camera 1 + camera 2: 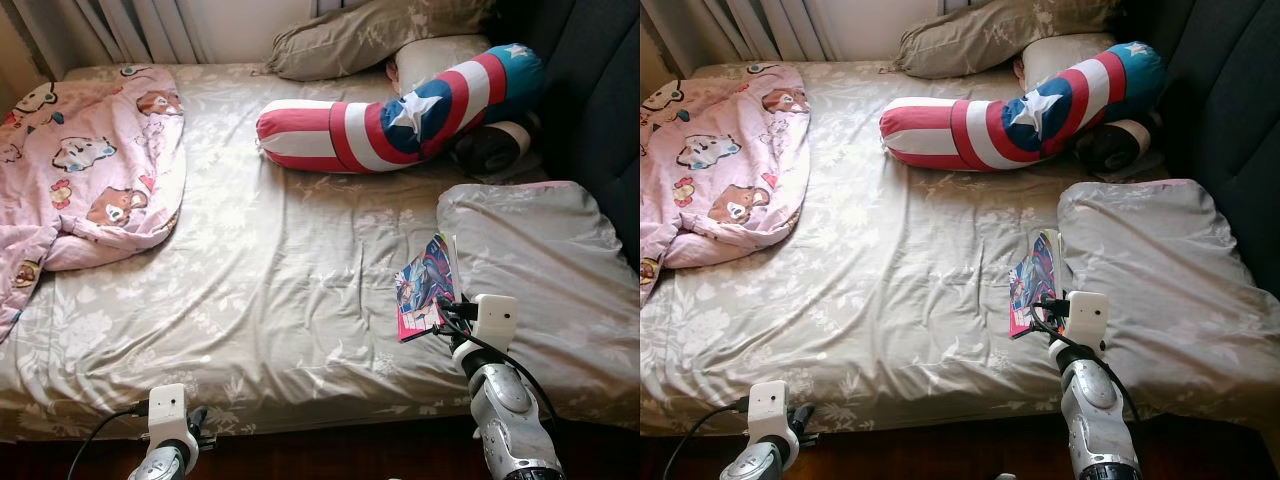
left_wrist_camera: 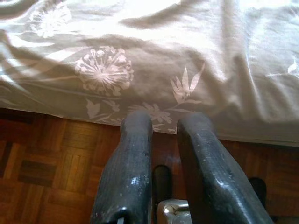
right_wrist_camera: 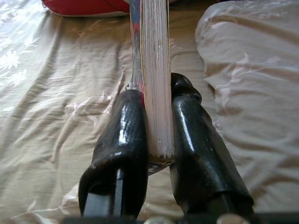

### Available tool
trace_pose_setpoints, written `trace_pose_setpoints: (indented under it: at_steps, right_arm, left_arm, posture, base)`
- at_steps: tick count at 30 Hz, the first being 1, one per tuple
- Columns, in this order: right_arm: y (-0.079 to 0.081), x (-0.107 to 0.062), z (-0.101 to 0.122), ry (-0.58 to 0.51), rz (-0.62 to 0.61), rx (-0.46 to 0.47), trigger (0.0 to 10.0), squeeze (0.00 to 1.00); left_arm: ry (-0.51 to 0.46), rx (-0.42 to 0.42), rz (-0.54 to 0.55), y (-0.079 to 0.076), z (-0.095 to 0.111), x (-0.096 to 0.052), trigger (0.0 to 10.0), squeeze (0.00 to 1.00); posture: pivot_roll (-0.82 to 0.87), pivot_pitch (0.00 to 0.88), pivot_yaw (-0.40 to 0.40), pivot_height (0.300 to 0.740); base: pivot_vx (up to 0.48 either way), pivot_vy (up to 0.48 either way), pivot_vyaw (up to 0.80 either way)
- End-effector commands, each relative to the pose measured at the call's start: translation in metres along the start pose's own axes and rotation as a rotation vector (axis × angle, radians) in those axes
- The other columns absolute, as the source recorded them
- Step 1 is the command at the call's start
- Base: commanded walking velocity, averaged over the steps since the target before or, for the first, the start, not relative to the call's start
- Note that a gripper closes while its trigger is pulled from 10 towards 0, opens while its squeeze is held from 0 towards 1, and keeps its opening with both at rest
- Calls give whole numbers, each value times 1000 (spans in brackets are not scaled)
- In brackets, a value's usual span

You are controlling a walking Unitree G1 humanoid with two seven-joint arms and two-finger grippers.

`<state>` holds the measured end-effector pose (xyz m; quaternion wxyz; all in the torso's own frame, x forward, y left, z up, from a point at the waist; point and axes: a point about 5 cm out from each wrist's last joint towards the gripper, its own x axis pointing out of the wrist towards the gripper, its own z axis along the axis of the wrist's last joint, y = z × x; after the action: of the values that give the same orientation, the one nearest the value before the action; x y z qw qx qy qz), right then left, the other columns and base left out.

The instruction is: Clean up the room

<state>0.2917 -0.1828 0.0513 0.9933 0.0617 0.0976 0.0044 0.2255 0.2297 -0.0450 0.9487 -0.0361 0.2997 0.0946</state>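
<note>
— What do we have in our right gripper (image 3: 156,116)?

— One thin book (image 1: 426,286) with a busy cover of blue, red and pink comic-style art. Our two black fingers (image 3: 120,140) are closed flat against its two faces, so in the wrist view we look straight along its pale page edge. It stands on edge above the bed sheet (image 1: 270,280), at about 5 o'clock on the bed, just beside the near grey pillow (image 1: 540,270) at 3 o'clock of it.

— And our left gripper (image 2: 163,140)?

— It holds nothing. Its fingers stand slightly apart, a narrow gap between them, low at 7 o'clock by the mattress edge, above the parquet floor (image 2: 56,163).

— How many of each thing do we count on the bed?

— One book. One long bolster (image 1: 400,115) in red and white stripes with a blue band and white star, lying across the bed at 1 o'clock. One pink blanket (image 1: 85,165) printed with cartoon bears, heaped at 10 o'clock. Two grey floral pillows: the near one, and a second pillow (image 1: 370,35) at 12 o'clock against the curtain (image 1: 140,25). One pale cushion (image 1: 440,55) sits behind the bolster, and one dark rolled thing (image 1: 492,148) touches the bolster's far end; we cannot tell what it is.

— Beyond the bed?

— A dark headboard (image 1: 600,110) at 3 o'clock.
</note>
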Motion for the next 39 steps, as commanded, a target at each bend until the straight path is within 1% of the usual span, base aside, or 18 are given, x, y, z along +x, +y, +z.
trace_pose_setpoints:
  at_steps: [1,11,13,25,30,31,32,34,37,39]
  right_arm:
    - [3,1,6,-28,21,-3,10000,0]
    - [6,0,3,-17,33,2,10000,0]
    - [6,0,3,-16,35,2,10000,0]
    - [7,-1,0,-14,31,28,10000,0]
    - [6,-1,3,-41,15,42,10000,0]
    - [5,-1,2,-45,6,44,10000,0]
    - [5,-1,2,-45,6,44,10000,0]
    - [5,-1,2,-50,-5,51,10000,0]
    - [7,-2,1,-53,-3,72,10000,0]
    - [8,-3,0,-54,3,73,10000,0]
  left_arm:
    - [33,-11,17,6,-8,-3,10000,0]
    - [32,-12,19,7,-9,-4,10000,0]
    - [34,1,24,7,-8,-3,10000,0]
    - [14,15,-6,3,-5,-3,10000,0]
    - [-42,15,-29,-1,4,0,10000,0]
    - [-80,11,-43,-3,11,1,10000,0]
    - [-80,11,-43,-3,11,1,10000,0]
    - [-116,12,-56,-4,17,2,10000,0]
    - [-192,17,-82,-7,29,2,10000,0]
    - [-229,13,-81,-6,35,2,10000,0]
  posture:
    - [-1,174,4,740]
    - [0,176,3,740]
    - [-1,178,3,740]
    - [0,181,6,740]
    - [0,181,7,740]
    - [2,173,11,740]
    - [2,173,11,740]
    - [3,168,15,740]
    - [0,160,22,740]
    - [-7,152,27,740]
  base:
    - [304,0,0]
    - [323,0,0]
    - [298,0,0]
    - [0,0,0]
    - [0,0,0]
    - [0,0,0]
    - [0,0,0]
    - [0,0,0]
    - [0,0,0]
    - [0,0,0]
